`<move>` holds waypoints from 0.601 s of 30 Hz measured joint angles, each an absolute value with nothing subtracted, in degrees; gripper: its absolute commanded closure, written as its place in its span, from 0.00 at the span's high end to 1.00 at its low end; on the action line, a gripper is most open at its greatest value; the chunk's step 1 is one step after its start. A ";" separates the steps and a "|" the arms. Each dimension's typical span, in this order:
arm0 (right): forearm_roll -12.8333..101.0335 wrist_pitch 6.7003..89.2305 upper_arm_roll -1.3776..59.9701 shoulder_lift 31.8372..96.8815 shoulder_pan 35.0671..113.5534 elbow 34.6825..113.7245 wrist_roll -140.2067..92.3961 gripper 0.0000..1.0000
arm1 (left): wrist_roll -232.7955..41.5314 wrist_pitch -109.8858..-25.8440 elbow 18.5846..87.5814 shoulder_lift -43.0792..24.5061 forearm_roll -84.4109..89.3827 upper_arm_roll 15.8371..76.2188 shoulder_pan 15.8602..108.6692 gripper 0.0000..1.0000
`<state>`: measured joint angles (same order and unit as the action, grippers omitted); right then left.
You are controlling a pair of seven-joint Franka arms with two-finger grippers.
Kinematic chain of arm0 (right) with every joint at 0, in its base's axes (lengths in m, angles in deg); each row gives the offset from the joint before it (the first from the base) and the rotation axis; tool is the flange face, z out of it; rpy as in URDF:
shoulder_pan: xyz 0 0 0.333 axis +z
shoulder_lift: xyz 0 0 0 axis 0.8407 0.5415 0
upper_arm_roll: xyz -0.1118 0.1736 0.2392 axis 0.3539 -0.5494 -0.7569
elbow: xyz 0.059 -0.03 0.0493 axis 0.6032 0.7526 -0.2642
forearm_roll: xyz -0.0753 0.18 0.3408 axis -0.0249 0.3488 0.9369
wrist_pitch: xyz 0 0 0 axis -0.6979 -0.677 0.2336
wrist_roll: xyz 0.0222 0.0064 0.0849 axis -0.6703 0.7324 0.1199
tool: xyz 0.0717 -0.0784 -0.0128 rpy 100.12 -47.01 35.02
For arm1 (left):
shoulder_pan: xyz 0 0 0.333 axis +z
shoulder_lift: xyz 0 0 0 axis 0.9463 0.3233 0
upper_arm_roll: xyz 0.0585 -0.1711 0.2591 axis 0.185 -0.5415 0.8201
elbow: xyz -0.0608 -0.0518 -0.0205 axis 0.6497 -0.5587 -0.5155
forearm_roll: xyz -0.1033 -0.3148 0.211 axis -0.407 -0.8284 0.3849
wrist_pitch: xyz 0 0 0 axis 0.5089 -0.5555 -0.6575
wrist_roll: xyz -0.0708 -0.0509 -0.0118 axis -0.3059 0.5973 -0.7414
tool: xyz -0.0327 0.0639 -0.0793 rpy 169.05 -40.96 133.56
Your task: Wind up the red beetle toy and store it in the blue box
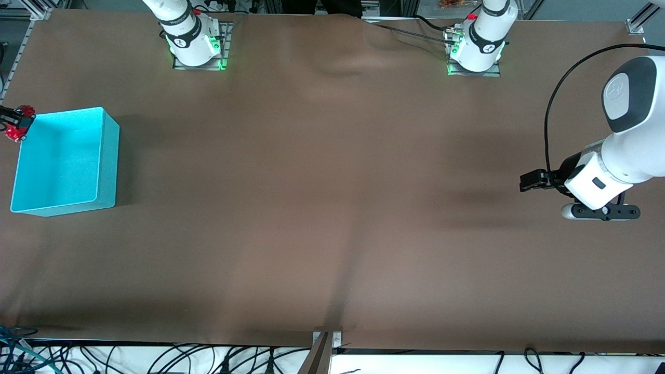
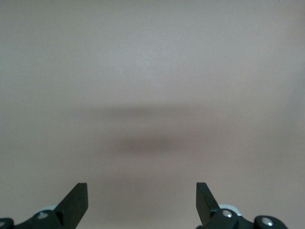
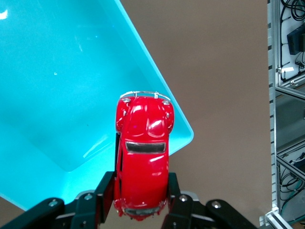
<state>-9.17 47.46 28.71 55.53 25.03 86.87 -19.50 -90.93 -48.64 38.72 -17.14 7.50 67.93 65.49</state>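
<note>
The red beetle toy (image 3: 143,157) is a glossy red car with dark windows, gripped by its sides in my right gripper (image 3: 141,191), which is shut on it. In the front view the right gripper (image 1: 15,123) holds the toy (image 1: 24,110) in the air over the corner of the blue box (image 1: 62,161) that lies farthest from the front camera. The toy's nose hangs over the box's rim (image 3: 157,81). The box is open-topped and nothing shows inside it. My left gripper (image 1: 530,181) waits open and empty over bare table at the left arm's end; its fingers (image 2: 76,200) stand wide apart.
The brown table cloth (image 1: 322,208) covers the whole table, with a fold near the front edge. An aluminium frame with cables (image 3: 286,95) runs beside the table past the box. Cables hang along the table's front edge (image 1: 156,358).
</note>
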 measured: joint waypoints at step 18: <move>-6.97 51.85 24.09 58.65 24.08 88.20 -18.07 0.00 | -90.89 -48.03 38.72 -17.14 7.50 68.03 65.75 1.00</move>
